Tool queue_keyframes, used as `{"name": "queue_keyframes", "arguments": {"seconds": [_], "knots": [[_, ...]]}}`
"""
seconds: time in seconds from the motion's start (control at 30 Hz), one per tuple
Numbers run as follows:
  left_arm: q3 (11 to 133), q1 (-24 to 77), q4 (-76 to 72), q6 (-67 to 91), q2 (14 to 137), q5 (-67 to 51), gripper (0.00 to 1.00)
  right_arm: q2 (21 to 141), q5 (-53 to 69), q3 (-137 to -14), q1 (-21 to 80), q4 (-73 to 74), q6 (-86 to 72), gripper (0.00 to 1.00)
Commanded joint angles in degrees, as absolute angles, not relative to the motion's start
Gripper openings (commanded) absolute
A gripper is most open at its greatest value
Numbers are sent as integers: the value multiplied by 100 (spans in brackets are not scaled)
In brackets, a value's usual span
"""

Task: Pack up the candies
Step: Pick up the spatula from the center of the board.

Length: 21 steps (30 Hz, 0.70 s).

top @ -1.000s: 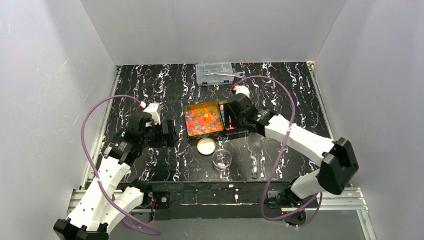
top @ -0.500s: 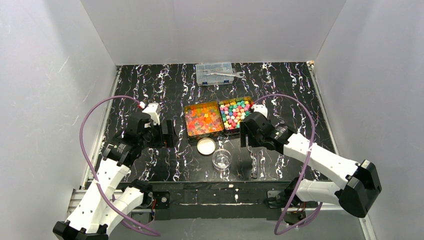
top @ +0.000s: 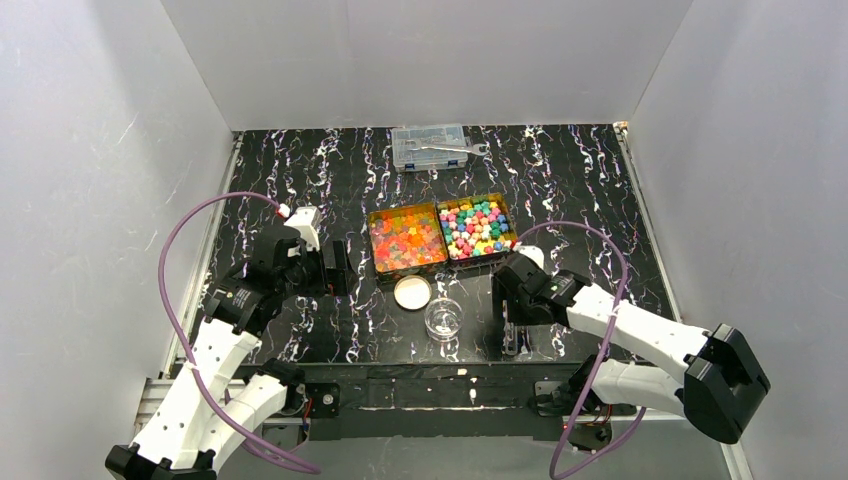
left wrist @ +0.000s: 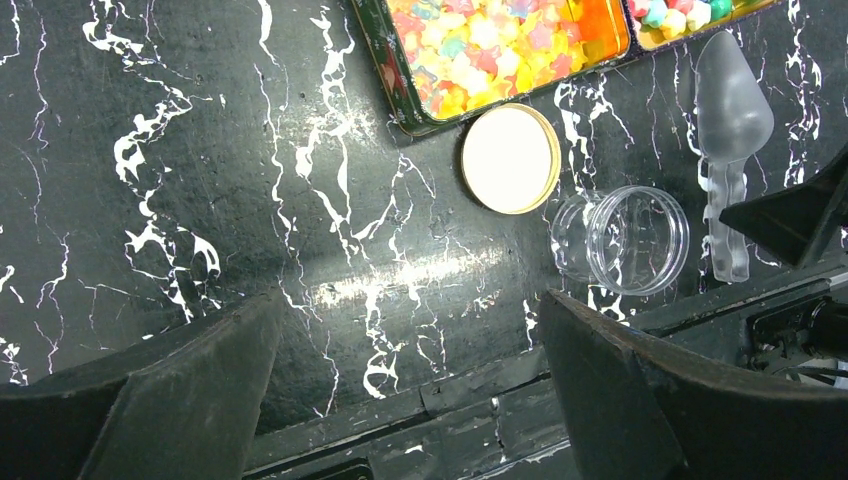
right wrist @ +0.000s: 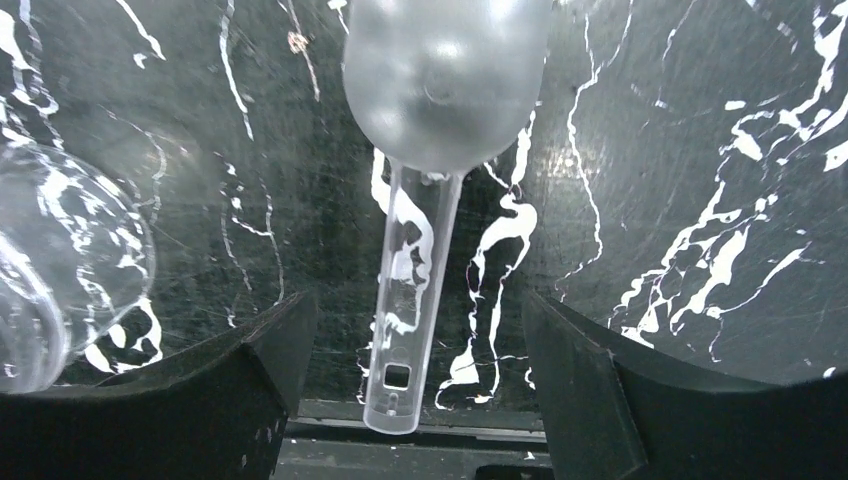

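All positions are referenced to the clear jar (top: 444, 318), which stands upright, mouth up, near the front edge of the black marbled table (top: 600, 180).

1. Left arm: I see the left gripper (left wrist: 408, 300) well to the left of the jar. Its jaws are spread wide and nothing lies between them but bare table.
2. Right arm: the right gripper (right wrist: 415, 300) is low over the table just to the right of the jar. Its jaws are wide apart and straddle the handle of the scoop. In the right wrist view I see a gap on both sides of the handle, so nothing is gripped.
3. Compartment box (top: 430, 147): well beyond the jar, at the far edge, with a wrench (top: 452, 148) lying on top.
4. Left tin (left wrist: 383, 70): just beyond the jar and slightly left. It is filled with the glossy red, orange and yellow candies (top: 405, 238).
5. Right tin (top: 508, 222): beyond the jar and slightly right, touching the left tin. It is filled with the pastel candies (top: 478, 225).
6. Scoop (right wrist: 418, 220): frosted clear plastic, lying flat to the right of the jar, with its bowl towards the tins and its handle towards the front edge.
7. Lid (left wrist: 511, 158): a cream disc with a gold rim, flat on the table just beyond and left of the jar, beside the left tin.
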<state>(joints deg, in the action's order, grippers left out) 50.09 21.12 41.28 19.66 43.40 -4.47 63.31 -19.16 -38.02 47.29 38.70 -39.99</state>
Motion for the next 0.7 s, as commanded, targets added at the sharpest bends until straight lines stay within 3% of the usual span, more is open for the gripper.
{"name": "queue_keyframes", "arguments": {"seconds": [0.0, 0.3, 0.67], "knots": [[4983, 2110, 4245, 1942, 4272, -543, 99, 6227, -1724, -3526, 4789, 3587, -4305, 84], [4978, 2110, 4246, 1942, 4271, -545, 99, 6304, -1722, -3324, 4914, 3468, -4426, 76], [4975, 2110, 4250, 1942, 4298, -536, 99, 6621, -2037, -3379, 5138, 3529, -4464, 52]]}}
